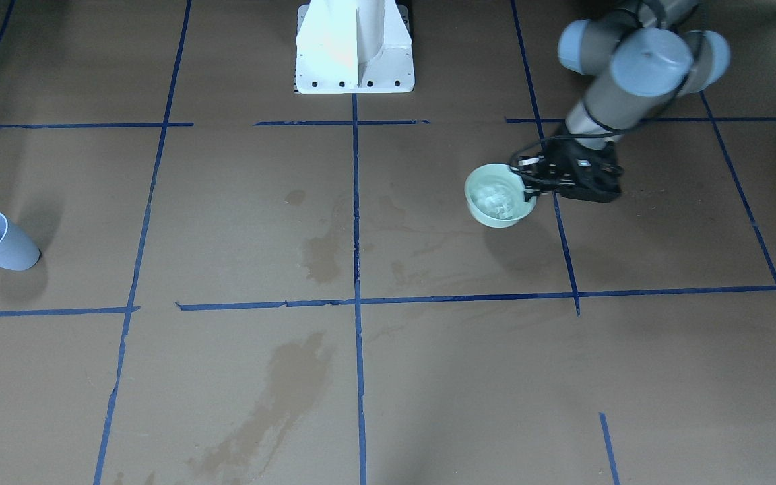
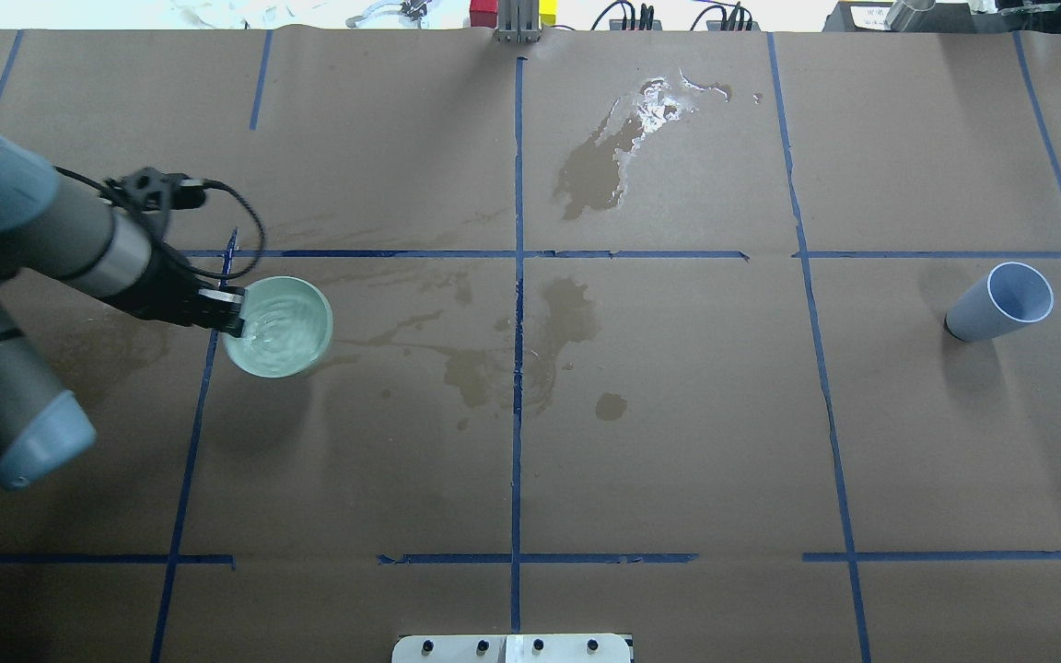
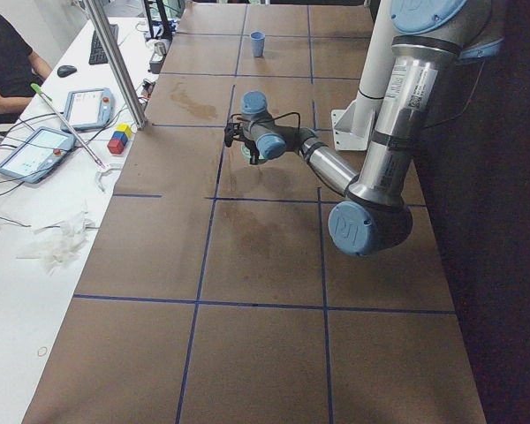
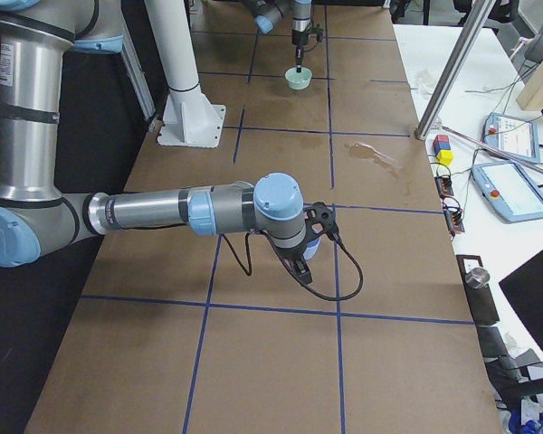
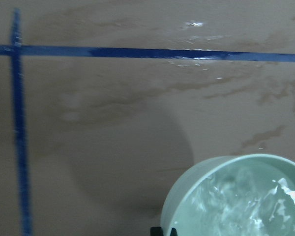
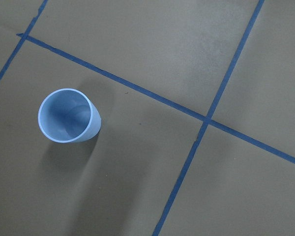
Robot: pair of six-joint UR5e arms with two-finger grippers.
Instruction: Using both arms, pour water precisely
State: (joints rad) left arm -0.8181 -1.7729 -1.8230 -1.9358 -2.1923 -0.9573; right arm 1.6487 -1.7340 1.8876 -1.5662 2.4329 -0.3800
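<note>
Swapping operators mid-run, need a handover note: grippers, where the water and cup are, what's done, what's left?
The left gripper has its jaws shut on the rim of the green bowl, apparently lifted off the table; the water is in it, rippling.
The right gripper hangs near the blue cup; jaws wide open.
The cup stands upright, looks empty, on the robot's right.
Done: bowl grasped. Left: probably take the cup, then pour.

We see the left arm (image 2: 79,244) stretched out low, its left gripper (image 2: 234,313) pinching the rim of a bowl (image 2: 324,318) just ahead of it. The right arm (image 4: 163,212) reaches out level, right gripper (image 4: 303,268) pointing down, fingers wide open.
</note>
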